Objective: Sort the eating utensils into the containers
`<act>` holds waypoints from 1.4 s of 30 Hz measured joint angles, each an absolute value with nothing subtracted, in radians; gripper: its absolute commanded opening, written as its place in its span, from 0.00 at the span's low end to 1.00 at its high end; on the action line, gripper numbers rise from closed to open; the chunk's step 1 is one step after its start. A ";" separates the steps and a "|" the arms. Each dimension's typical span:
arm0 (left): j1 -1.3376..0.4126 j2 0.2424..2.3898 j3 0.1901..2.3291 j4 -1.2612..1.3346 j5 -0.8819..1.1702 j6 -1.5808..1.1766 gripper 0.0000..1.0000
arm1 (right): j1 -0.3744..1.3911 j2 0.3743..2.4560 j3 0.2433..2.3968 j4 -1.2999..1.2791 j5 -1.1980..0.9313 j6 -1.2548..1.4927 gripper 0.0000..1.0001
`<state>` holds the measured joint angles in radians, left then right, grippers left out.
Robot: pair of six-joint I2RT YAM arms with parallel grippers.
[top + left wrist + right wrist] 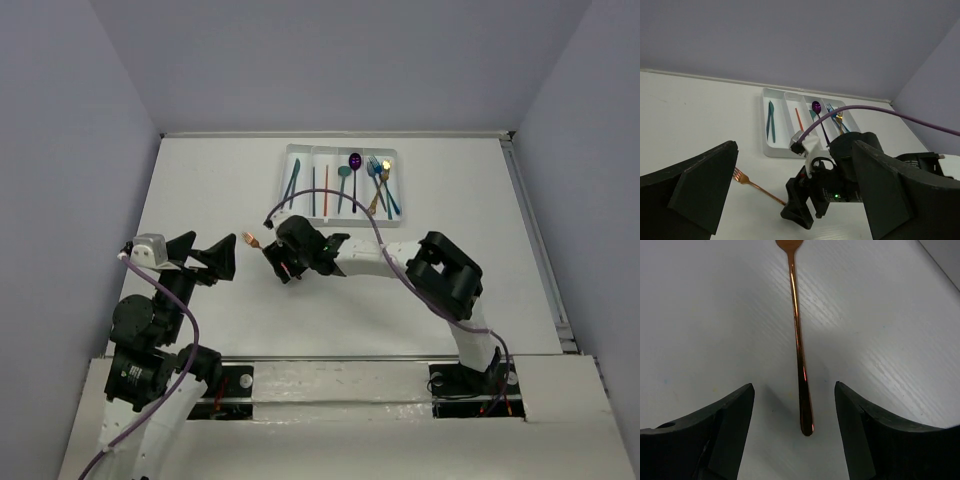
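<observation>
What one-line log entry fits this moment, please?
right gripper: open, straddling slim copper metal fork | left gripper: open, empty | white plastic tray: partly filled

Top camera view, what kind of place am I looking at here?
Probably a robot lab cell, not a kitchen: a white table boxed in by plain grey walls, a left arm and right arm bolted at its near edge, and a cutlery tray as the prop.

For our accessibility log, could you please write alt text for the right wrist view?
A copper fork lies flat on the white table, its handle end inside the gap of the open right tool, touching neither black side. Its head runs off the top edge.
</observation>
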<state>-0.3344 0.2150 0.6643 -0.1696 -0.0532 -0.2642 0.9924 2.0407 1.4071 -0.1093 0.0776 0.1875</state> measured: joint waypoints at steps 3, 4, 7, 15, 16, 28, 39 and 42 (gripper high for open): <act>-0.334 0.215 0.664 -0.170 -0.053 -0.264 0.99 | 0.997 2.114 1.488 -0.146 0.109 0.169 0.70; -0.334 0.215 0.664 -0.170 -0.053 -0.264 0.99 | 0.997 2.136 1.512 -0.159 0.120 0.161 0.69; -0.334 0.215 0.664 -0.170 -0.053 -0.264 0.99 | 1.000 2.190 1.590 -0.195 0.148 0.142 0.63; -0.334 0.215 0.664 -0.170 -0.053 -0.264 0.99 | 1.009 2.294 1.750 -0.244 0.163 0.123 0.28; -0.334 0.215 0.664 -0.170 -0.053 -0.264 0.99 | 1.010 2.306 1.772 -0.247 0.161 0.124 0.25; -0.334 0.215 0.664 -0.170 -0.053 -0.264 0.99 | 1.010 2.337 1.817 -0.235 0.139 0.167 0.00; -0.334 0.213 0.664 -0.170 -0.053 -0.265 0.99 | 0.947 1.954 1.539 -0.100 0.252 0.189 0.00; -0.334 0.212 0.664 -0.170 -0.053 -0.265 0.99 | 0.815 1.856 1.488 -0.028 0.254 0.211 0.00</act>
<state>-0.3344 0.2115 0.6643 -0.1703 -0.0528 -0.2649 0.8154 1.8565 1.4876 -0.0280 0.2539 0.2108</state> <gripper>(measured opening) 0.992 0.023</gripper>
